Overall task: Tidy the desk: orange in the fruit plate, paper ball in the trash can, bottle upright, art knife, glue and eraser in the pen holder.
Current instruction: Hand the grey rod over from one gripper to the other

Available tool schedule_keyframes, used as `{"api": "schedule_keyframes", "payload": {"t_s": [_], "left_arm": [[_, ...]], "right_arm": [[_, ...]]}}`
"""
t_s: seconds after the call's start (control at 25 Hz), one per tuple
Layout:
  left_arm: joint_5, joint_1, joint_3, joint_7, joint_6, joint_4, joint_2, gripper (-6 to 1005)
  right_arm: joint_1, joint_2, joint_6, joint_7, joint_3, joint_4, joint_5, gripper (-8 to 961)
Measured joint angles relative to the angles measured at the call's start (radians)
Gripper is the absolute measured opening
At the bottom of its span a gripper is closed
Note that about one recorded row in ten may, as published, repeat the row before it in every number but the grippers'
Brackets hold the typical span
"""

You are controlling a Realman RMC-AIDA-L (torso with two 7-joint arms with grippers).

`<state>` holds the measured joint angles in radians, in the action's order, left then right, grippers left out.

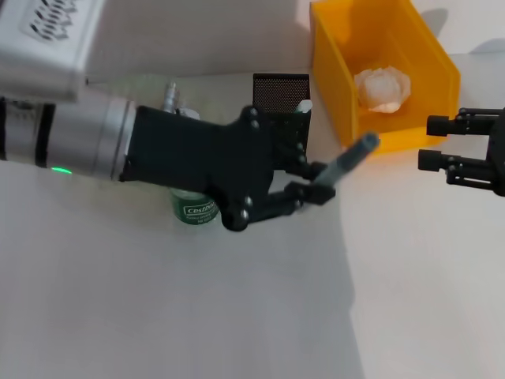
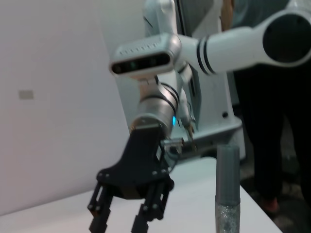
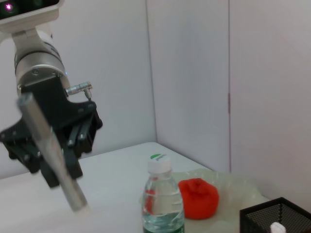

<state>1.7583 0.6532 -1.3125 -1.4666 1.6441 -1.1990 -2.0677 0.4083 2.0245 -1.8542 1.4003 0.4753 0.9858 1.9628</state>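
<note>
You're holding the art knife [image 1: 347, 163] clamped in the left gripper [image 1: 314, 181], its long axis slanting up toward the trash can [image 1: 335, 71], while the pen holder [image 1: 279, 93] is sitting just behind your fingers and the right gripper [image 1: 438, 142] is idling, fingers apart.

The head camera looks steeply down on the desk [image 1: 197, 316] from close above. Both wrist cameras look level across it, facing each other; all three share the art knife [image 1: 349, 162].
</note>
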Motion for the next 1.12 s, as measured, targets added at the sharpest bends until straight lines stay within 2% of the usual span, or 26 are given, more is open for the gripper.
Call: {"api": "schedule_keyframes", "payload": {"t_s": [0.04,0.08,0.12,0.28,0.32,0.4,0.44,1.12], "left_arm": [[0.000,0.000,0.000,0.000,0.000,0.000,0.000,146],[-0.081,0.000,0.051,-0.017,0.006,0.080,0.002,146],[-0.112,-0.003,0.061,-0.034,0.007,0.102,0.000,146],[-0.159,-0.016,0.068,-0.050,0.009,0.121,-0.002,146],[-0.209,-0.030,0.069,-0.056,0.010,0.140,-0.002,146],[-0.209,-0.030,0.069,-0.056,0.010,0.140,-0.002,141],[-0.289,-0.047,0.094,-0.082,0.012,0.196,0.002,139],[-0.317,-0.035,0.110,-0.165,0.026,0.256,-0.001,139]], "right_arm": [[0.000,-0.003,0.001,-0.001,-0.001,-0.003,0.000,545],[0.000,-0.006,0.003,-0.005,-0.004,-0.003,0.000,545],[0.000,-0.006,0.003,-0.005,-0.004,-0.003,0.000,545],[0.002,-0.008,0.009,-0.020,-0.009,-0.004,-0.001,545],[0.002,-0.008,0.009,-0.028,-0.009,-0.005,-0.001,545],[0.003,-0.008,0.009,-0.032,-0.009,-0.005,-0.001,545],[0.004,-0.008,0.008,-0.035,-0.009,-0.005,-0.001,545],[-0.010,0.003,-0.015,-0.132,-0.013,-0.005,-0.001,545]]}}
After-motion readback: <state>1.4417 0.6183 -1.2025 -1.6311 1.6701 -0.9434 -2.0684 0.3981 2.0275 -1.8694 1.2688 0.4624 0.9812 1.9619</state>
